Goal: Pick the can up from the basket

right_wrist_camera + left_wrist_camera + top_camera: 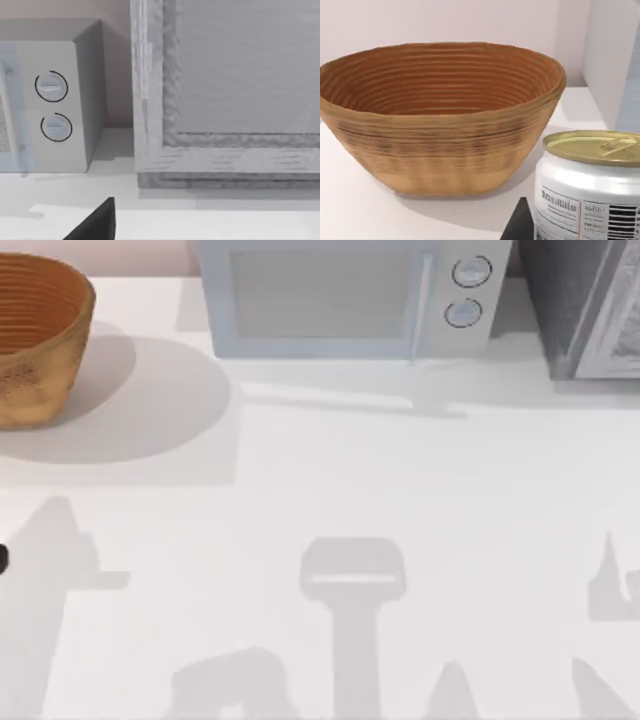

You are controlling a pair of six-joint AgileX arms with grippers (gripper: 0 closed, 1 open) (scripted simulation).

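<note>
The wicker basket (35, 335) stands at the table's far left corner, and its ribbed orange-brown inside (440, 80) holds nothing. The can (592, 185), with a gold-tan lid and a white label with red lines and a barcode, sits outside the basket, close to the left wrist camera and beside the basket's wall. My left gripper (580, 232) is around the can, with one dark finger (519, 224) against its side. A dark bit of that arm (2, 558) shows at the top view's left edge. One dark finger (97, 220) of my right gripper points toward the back right of the table.
A white microwave (345, 295) stands at the back middle, its two knobs (52, 105) facing forward. A grey framed box (590, 305) fills the back right corner. The white tabletop (330, 500) in front carries arm shadows.
</note>
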